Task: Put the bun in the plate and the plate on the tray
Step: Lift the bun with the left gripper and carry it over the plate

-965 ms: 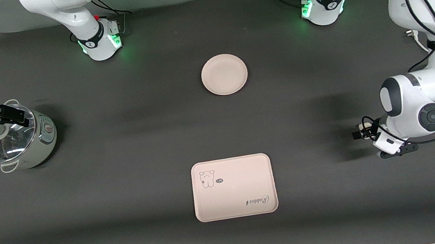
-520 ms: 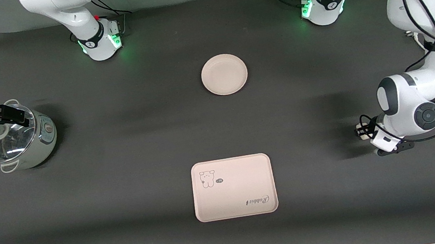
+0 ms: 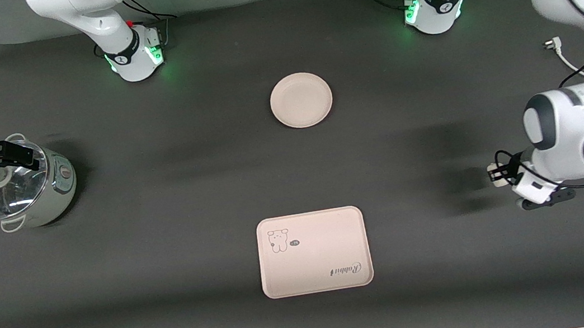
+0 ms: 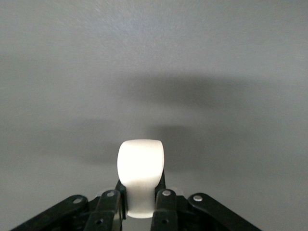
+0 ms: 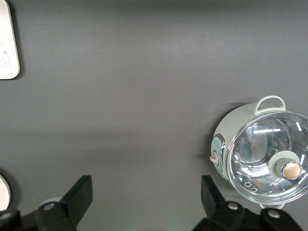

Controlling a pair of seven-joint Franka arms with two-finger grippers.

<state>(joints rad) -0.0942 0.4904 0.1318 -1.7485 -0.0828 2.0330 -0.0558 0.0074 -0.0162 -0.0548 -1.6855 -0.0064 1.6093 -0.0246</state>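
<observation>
step: bun pick done; the carry to the plate looks like the step in hand
left gripper [image 4: 140, 204]: fingers narrow, clamped on the bun [image 4: 140, 180]; in the front view it sits at right middle of the frame, up over bare table at the left arm's end
bun place: held in the air, white lump just showing at the fingertips in the front view [image 3: 493, 171]
right gripper [image 5: 147, 195]: fingers spread wide, holding nothing; over the cooker [image 3: 24, 185] at left edge of the front view; this arm waits
plate [image 3: 301, 99]: upper centre of the frame, nothing on it, well apart from the bun
tray [image 3: 313, 251]: lower centre, nearer the camera than the plate, nothing on it
next move: my guess, swing the left arm toward frame centre, stop over the plate, lower, let go; grip is on the bun's end, so keep it level
then: plate onto tray, not yet begun
change vs earlier frame: left arm's wrist shifted a bit toward the right edge of the frame and looks higher; fingers went from apart to closed on the bun; plate, tray, cooker, right arm unmoved
</observation>
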